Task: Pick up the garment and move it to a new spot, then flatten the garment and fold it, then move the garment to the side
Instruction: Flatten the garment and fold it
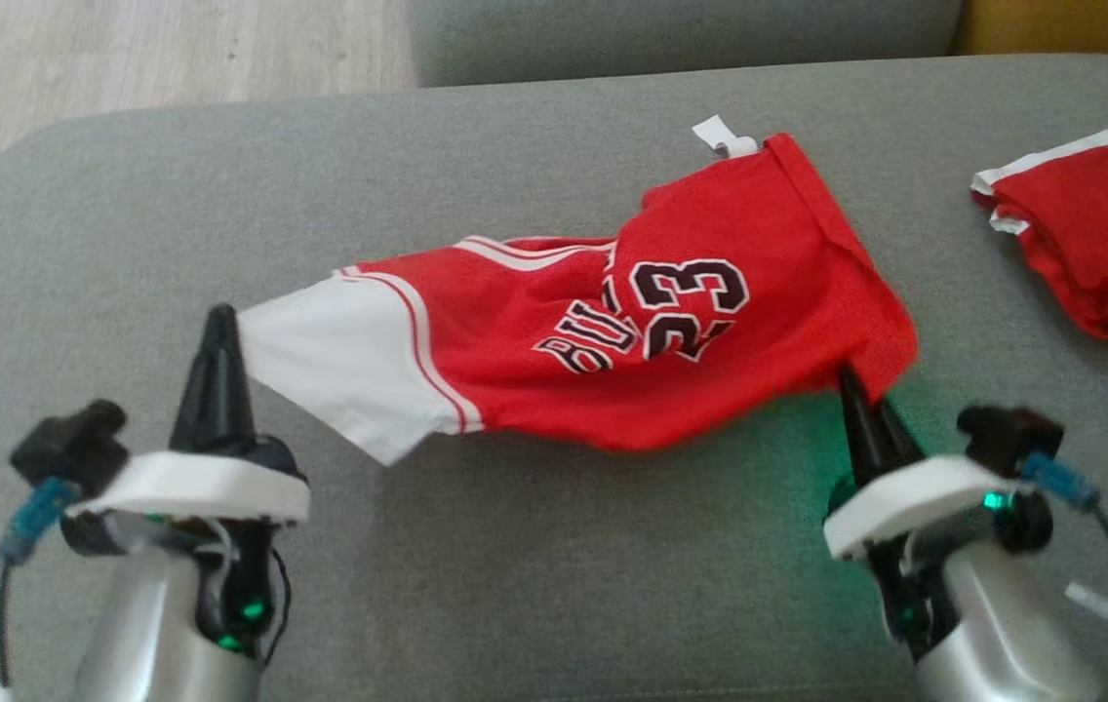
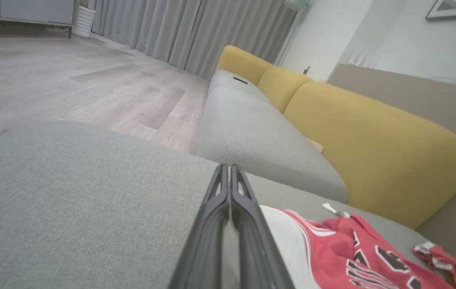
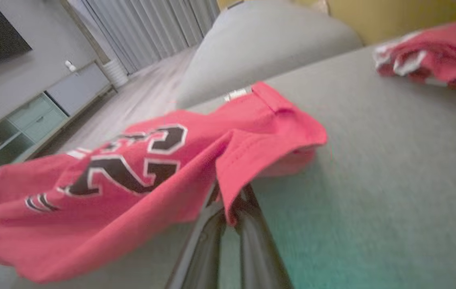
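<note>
A broad grey cushion (image 1: 534, 565) is spread across the head view, and everything else is placed against it. The garment (image 1: 515, 331), a red jersey with a white band and the number 23, is stretched over the cushion's middle, running left to right. Its near edge is blurred and appears raised off the cushion. A second red garment (image 1: 1090, 234) is seen crumpled at the cushion's far right, well apart. Over the cushion's near right part the right gripper (image 1: 849, 380) is seen with its jaws clenched on the garment's red corner. In the right wrist view that hem is pinched between the two dark fingers (image 3: 252, 241), and the cloth is draped away from them. Over the cushion's near left part the left gripper (image 1: 219, 320) is seen with its jaws pressed together, the garment's white end touching their tip. Whether cloth is caught there cannot be told. A small white tag (image 1: 722, 136) is seen at the garment's far edge, toward the cushion's back
</note>
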Robot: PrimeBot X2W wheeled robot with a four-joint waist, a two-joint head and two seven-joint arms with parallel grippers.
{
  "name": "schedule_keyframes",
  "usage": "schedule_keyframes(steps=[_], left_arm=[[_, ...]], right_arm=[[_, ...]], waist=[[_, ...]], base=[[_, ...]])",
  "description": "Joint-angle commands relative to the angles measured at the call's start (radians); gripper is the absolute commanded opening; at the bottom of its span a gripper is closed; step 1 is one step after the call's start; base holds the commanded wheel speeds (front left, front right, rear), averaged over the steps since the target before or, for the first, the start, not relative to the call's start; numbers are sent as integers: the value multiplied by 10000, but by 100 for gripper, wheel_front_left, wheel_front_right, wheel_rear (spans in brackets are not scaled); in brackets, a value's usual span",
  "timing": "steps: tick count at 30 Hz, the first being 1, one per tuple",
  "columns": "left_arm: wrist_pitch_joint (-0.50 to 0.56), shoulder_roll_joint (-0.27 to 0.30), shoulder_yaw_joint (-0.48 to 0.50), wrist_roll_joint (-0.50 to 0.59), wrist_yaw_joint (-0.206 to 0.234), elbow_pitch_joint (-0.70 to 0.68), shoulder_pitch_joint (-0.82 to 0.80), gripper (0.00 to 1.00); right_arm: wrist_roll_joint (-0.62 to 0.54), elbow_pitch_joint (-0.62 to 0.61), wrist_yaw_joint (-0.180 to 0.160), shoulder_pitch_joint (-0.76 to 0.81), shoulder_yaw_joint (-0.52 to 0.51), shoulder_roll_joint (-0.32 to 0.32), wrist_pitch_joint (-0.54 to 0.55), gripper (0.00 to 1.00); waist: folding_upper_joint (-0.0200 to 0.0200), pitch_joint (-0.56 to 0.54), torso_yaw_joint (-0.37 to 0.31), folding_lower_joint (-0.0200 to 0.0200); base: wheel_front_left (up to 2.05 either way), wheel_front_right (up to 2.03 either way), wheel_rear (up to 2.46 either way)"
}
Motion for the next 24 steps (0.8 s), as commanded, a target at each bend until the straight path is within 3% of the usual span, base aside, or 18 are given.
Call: schedule_keyframes(steps=[1, 8, 14, 18, 24], left_arm=[[-62, 109, 458, -345, -85, -469, -803, 0], [-62, 109, 886, -995, -270, -720, -2339, 0], [-62, 113, 1230, -1445, -298, -1420, -3895, 0], [122, 230, 1382, -1555, -114, -2346, -4421, 0], [909, 400, 1519, -1677, 333, -3718, -4175, 0]], right_arm=[[-22, -866, -9, -656, 279, -198, 155, 0], [466, -3786, -9, -1922, 390, -1508, 1734, 0], [1002, -5290, -9, -3321, 293, -2267, 2911, 0], [1192, -6052, -9, -3765, 354, -2441, 3497, 0], [1246, -7018, -9, -3362, -179, -2007, 4372, 0]], waist=[[-1, -98, -100, 0], [-1, -502, -262, 0], [-1, -893, -207, 0], [-1, -1091, -139, 0], [-1, -1087, -28, 0]], base=[[0, 0, 0], [0, 0, 0], [0, 0, 0], [0, 0, 0], [0, 0, 0]])
